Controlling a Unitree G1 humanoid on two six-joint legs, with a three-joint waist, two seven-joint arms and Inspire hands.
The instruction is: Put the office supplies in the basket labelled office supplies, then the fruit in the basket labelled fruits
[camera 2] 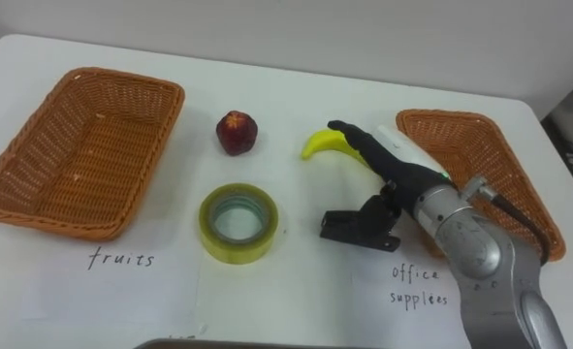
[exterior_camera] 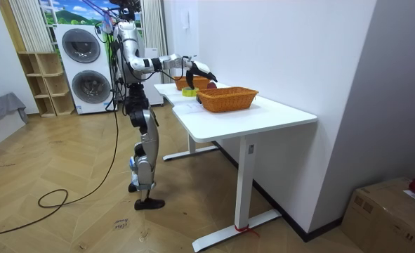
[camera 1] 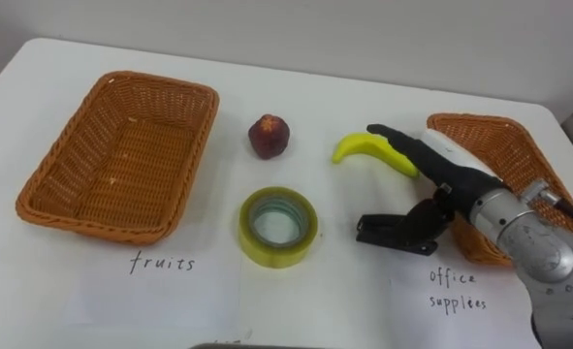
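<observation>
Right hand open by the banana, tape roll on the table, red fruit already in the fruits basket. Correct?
No. The left eye view shows the red fruit on the table, beside the fruits basket, not in it. The right hand is open by the banana; the tape roll is on the table.

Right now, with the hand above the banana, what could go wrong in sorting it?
1. The right hand is open over the banana, which lies close to the office supplies basket. A poor grasp could push it towards that wrong basket.
2. The fruits basket is at the far left, so a low carry might knock the red fruit or the tape roll.
</observation>
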